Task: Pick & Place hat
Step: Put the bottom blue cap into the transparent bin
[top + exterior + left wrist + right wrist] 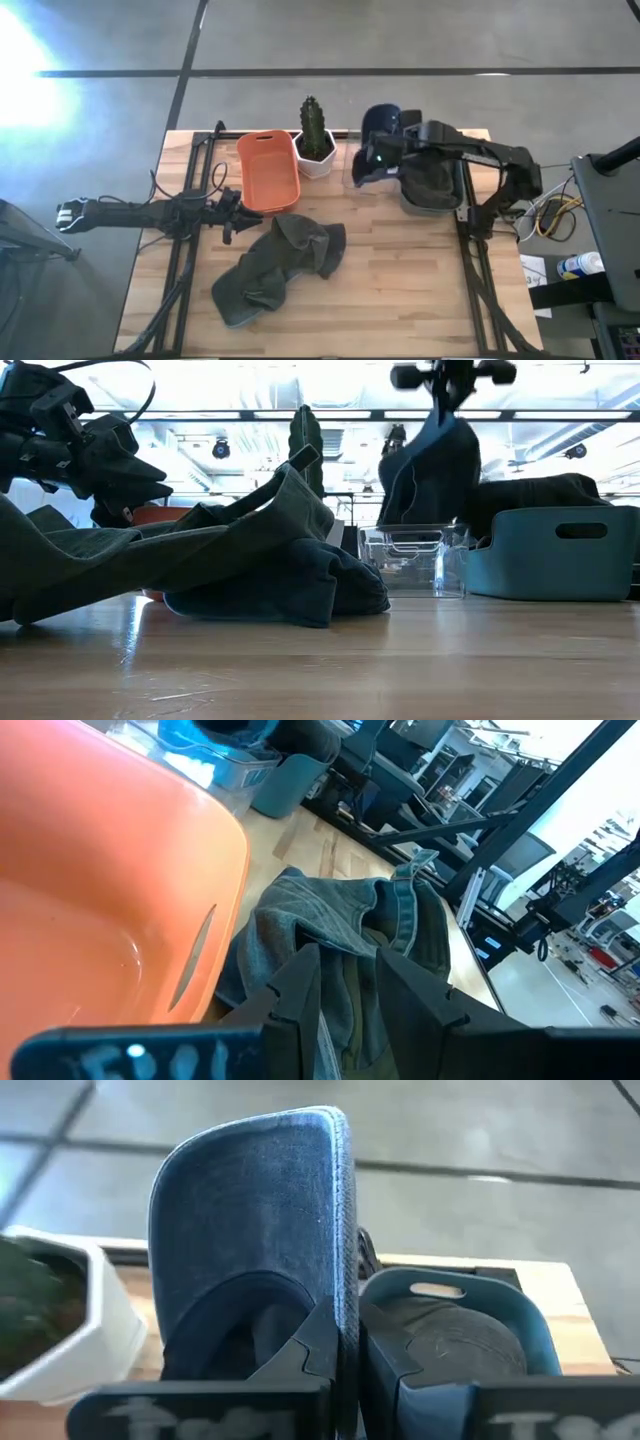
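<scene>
R gripper (372, 157) is clamped on a blue denim cap (379, 124), held in the air at the far side of the wooden slat table (420, 290), centre-right. In the R wrist view the two dark fingers (318, 1342) pinch the cap's edge (250, 1230) between them, no gap. The cap hangs with its long axis close to vertical: the low view shows it (432, 470) dangling straight down from the gripper (447, 385), lower end just over a clear plastic tub (418, 558). From above, its free end points toward the table's far edge and its gripped end toward the near side. I can't tell which end is the brim.

Just R of the clear tub (358, 172) sits a teal plastic bin w/ handle slots (428, 205), w/ a dark grey cap (455, 1342) lying inside it. L of the held cap: a white hexagonal pot w/ a green cactus (314, 140), then an orange plastic tub (268, 170).

L gripper (232, 213) sits low over the table's L half, just beside the orange tub's near-L corner. Its fingers (300, 982) stand apart w/ nothing between them, aimed at a crumpled heap of olive-green and denim caps that sprawls across the near-centre of the table. The low view shows those caps (190, 565) heaped in folds on the wood.
</scene>
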### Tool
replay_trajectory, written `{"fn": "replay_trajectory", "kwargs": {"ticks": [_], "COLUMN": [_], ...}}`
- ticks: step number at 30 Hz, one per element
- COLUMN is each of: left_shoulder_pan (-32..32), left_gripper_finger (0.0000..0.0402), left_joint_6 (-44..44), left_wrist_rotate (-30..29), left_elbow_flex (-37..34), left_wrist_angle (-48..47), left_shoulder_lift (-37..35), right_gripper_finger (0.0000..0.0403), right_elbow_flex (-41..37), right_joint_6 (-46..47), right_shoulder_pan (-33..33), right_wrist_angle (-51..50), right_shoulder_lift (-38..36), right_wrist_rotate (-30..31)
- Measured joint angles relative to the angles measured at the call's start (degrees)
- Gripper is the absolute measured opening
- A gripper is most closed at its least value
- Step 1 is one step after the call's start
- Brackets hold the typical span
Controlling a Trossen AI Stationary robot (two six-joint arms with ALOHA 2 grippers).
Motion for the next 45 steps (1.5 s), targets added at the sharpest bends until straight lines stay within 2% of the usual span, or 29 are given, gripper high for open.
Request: {"fn": "replay_trajectory", "kwargs": {"ticks": [6,11,19,34,39,45], "left_shoulder_pan": [0.00,0.01,0.00,0.01,0.00,0.00], "left_gripper_finger": [0.0094,0.0094,0.0094,0.0094,0.0094,0.0094], "left_joint_6": [0.00,0.00,0.00,0.00,0.00,0.00], "left_wrist_rotate": [0.00,0.02,0.02,0.06,0.07,0.07], "left_elbow_flex": [0.02,0.00,0.02,0.01,0.01,0.02], "left_wrist_angle": [0.05,0.21,0.17,-0.02,0.00,0.02], "left_shoulder_lift": [0.00,0.02,0.02,0.02,0.02,0.02], "right_gripper_finger": [0.0013,0.0013,0.0013,0.0033,0.0062,0.0118], "right_elbow_flex": [-3.26,-3.83,-4.27,-4.46,-4.65,-4.68], "right_joint_6": [-8.55,-14.29,-15.10,-22.14,-26.28,-27.76], "right_shoulder_pan": [-8.26,-12.04,-17.89,-18.82,-18.82,-17.70], "right_wrist_angle": [7.33,14.77,17.07,19.31,19.01,18.87], "right_shoulder_lift": [2.04,3.81,9.42,15.32,15.55,13.85], "right_wrist_rotate": [-5.29,-8.47,-17.33,-26.50,-28.17,-28.07]}}
